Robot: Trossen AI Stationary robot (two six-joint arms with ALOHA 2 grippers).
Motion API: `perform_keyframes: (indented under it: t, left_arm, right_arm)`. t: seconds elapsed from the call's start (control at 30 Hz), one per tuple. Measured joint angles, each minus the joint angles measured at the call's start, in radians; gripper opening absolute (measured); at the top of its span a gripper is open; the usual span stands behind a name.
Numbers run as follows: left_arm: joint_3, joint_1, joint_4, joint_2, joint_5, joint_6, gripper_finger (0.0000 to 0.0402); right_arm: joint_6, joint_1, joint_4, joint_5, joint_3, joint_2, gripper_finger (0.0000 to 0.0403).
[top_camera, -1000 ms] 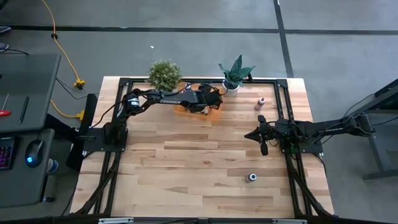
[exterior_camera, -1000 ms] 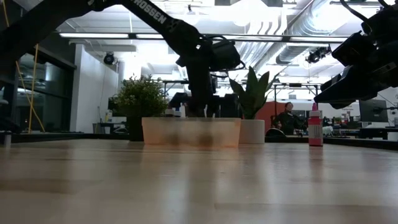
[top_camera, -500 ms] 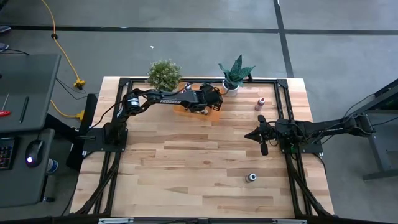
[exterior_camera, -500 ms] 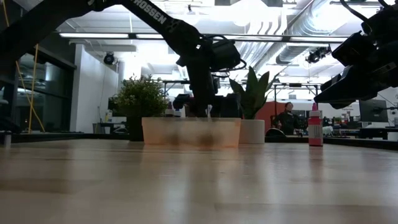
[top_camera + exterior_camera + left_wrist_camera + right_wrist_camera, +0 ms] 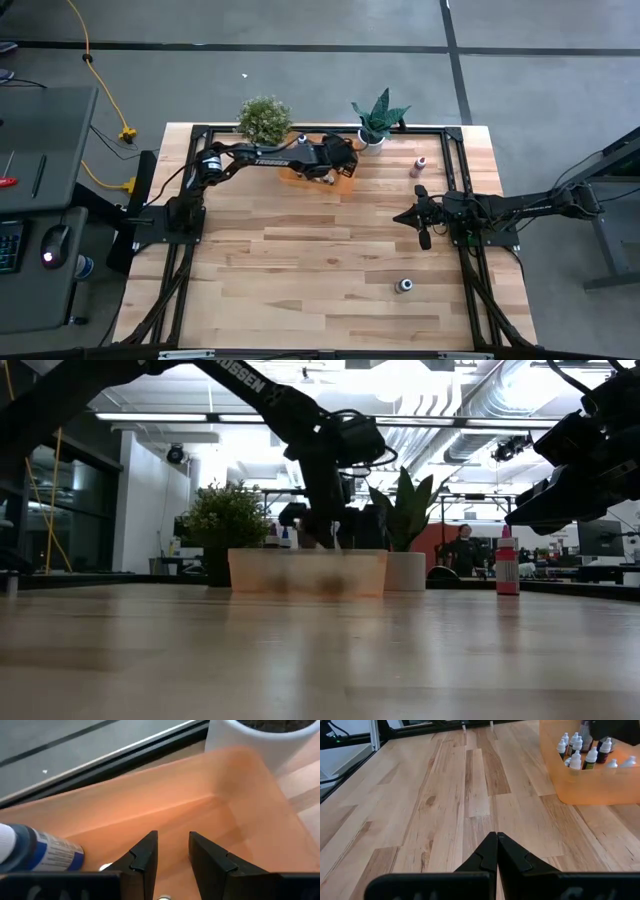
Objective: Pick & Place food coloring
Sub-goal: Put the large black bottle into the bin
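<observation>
Left gripper [image 5: 170, 851]: fingers slightly parted, empty, inside orange bin [image 5: 150, 805] beside blue-bodied food coloring bottle [image 5: 37, 852]; right gripper [image 5: 496, 851]: pressed together, waiting mid-table; pink bottle [image 5: 420, 165] awaits on table; advice: withdraw straight up, clear of the bin walls.

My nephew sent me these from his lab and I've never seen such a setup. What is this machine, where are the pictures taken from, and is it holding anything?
It is a robot with two dark arms at a wooden table. One picture looks straight down, one looks level across the tabletop, and one camera sits on each wrist. The left gripper hangs over an orange bin at the far edge, fingers apart, holding nothing; a blue bottle lies inside the bin. The right wrist view shows more small white-capped bottles standing in that bin. The right gripper waits shut and empty above bare wood. A pink bottle, another small bottle and two potted plants also stand on the table.
</observation>
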Motion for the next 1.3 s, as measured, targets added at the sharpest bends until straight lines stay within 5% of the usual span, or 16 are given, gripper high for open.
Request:
perform_keyframes:
  t: [0.73,0.87,1.1,1.3]
  left_arm:
    - [0.0,-0.105,0.112,-0.299,0.078,0.469,0.0107]
    - [0.0,-0.147,0.119,-0.339,0.252,0.574,0.0107]
    - [-0.077,-0.233,0.132,-0.39,0.771,0.865,0.0107]
    - [-0.264,-0.311,0.326,-0.433,0.863,0.862,0.0107]
  right_arm:
    - [0.0,0.0,-0.002,0.0,0.0,0.0,0.0]
    - [0.0,0.0,-0.002,0.0,0.0,0.0,0.0]
    - [0.0,0.0,-0.001,0.0,0.0,0.0,0.0]
    - [0.0,0.0,-0.001,0.0,0.0,0.0,0.0]
